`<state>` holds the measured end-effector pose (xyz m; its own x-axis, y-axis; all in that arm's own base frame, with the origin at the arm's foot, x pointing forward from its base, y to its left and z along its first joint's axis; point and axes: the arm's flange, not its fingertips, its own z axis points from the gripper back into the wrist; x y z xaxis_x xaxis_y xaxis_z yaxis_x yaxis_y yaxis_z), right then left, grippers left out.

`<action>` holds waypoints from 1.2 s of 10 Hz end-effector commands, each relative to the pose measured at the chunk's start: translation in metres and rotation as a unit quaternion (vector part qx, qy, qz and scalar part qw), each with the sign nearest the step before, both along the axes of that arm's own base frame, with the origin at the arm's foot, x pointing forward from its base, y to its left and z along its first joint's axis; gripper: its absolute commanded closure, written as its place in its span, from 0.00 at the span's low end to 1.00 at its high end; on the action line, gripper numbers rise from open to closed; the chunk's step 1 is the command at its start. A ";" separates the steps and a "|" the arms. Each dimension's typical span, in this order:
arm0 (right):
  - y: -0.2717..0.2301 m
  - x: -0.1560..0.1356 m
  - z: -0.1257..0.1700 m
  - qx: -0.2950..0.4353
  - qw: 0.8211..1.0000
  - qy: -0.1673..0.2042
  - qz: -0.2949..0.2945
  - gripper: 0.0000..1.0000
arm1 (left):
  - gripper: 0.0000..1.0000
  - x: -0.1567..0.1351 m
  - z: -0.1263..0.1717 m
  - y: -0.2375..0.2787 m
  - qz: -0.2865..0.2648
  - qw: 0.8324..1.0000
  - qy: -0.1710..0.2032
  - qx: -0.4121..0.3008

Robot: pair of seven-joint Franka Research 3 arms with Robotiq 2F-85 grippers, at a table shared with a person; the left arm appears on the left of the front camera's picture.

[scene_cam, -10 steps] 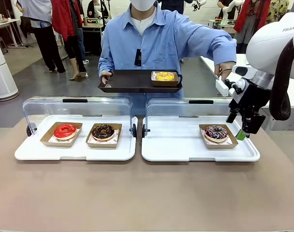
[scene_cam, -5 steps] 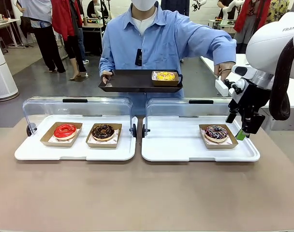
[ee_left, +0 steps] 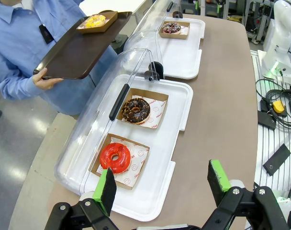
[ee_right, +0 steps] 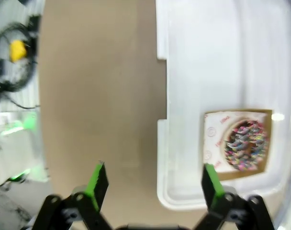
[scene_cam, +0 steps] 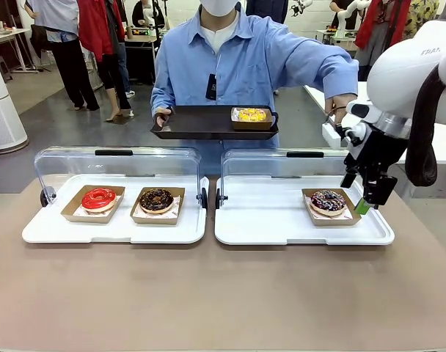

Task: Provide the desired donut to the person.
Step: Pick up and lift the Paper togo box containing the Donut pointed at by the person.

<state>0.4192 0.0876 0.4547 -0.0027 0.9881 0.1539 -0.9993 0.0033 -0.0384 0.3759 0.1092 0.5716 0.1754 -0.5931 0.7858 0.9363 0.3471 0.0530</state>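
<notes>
My right gripper (scene_cam: 362,205) hung wide open and empty just off the right edge of the white tray (scene_cam: 282,220), beside the sprinkled donut (scene_cam: 328,201) boxed at that tray's right end. My left gripper (ee_left: 162,179) was spread open too, holding nothing. The person (scene_cam: 245,66) across the table held a dark serving tray (scene_cam: 194,121) with a yellow donut (scene_cam: 251,115) at the end on my right.
</notes>
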 end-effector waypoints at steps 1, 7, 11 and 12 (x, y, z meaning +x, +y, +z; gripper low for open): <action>0.020 -0.002 -0.023 -0.037 0.999 -0.017 -0.018 0.00 | 0.00 -0.001 0.000 0.000 0.000 1.000 -0.001 -0.008; 0.034 0.017 -0.062 -0.034 0.998 -0.047 -0.023 0.00 | 0.00 -0.001 0.000 0.000 0.000 1.000 -0.001 -0.008; 0.031 0.046 -0.087 -0.034 0.999 -0.022 -0.020 0.00 | 0.00 -0.001 0.000 0.000 0.000 1.000 -0.001 -0.008; 0.028 0.053 -0.089 -0.018 1.000 -0.015 -0.020 0.00 | 0.00 -0.001 0.000 0.000 0.000 1.000 -0.001 -0.008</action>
<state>0.4592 0.1187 0.3642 0.0354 0.9942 0.1016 -0.9964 0.0430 -0.0736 0.3759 0.1092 0.5716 0.1754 -0.5931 0.7858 0.9363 0.3471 0.0530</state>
